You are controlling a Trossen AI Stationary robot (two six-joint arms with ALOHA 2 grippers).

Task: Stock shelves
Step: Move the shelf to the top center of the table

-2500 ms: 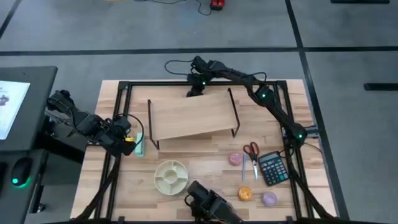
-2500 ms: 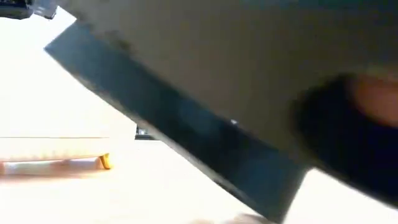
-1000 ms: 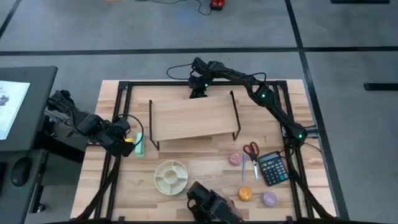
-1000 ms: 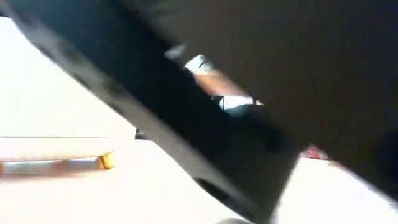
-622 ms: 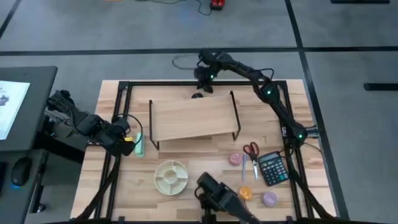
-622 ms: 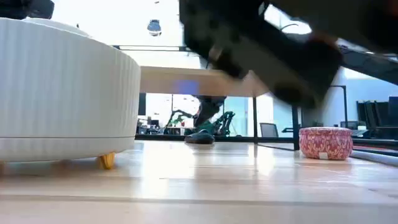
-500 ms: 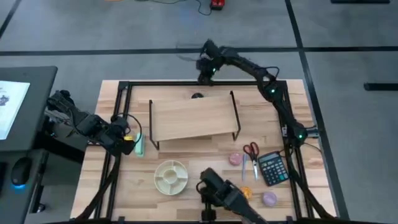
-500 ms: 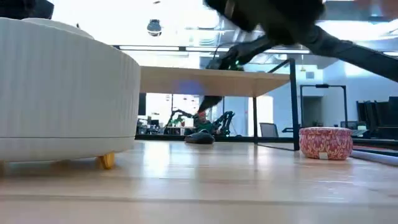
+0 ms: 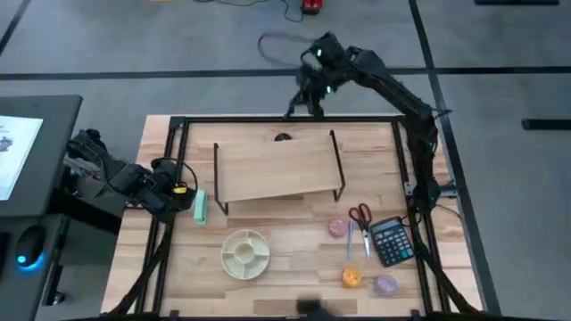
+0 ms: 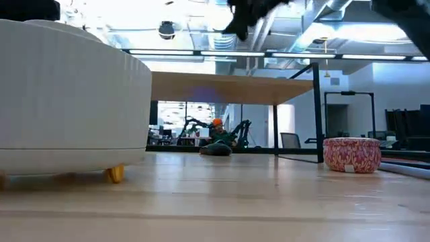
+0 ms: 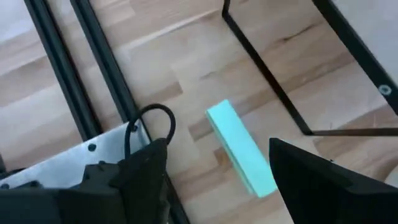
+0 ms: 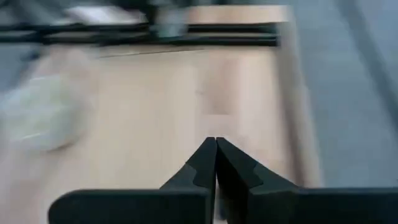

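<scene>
My right arm has swung up and back since the earlier frame, from the rear edge of the shelf [image 9: 277,168] to a position beyond the table's [image 9: 294,259] far rail; my right gripper [image 9: 295,104] now hangs above that rail, fingertips pressed together and empty. The shelf stands on its black legs at the table's centre rear, its plank top bare, with a small dark object [image 9: 283,137] lying on the tabletop just behind it. My left gripper [image 9: 181,198] waits at the table's left edge, jaws spread, beside a mint-green block [image 11: 240,149].
</scene>
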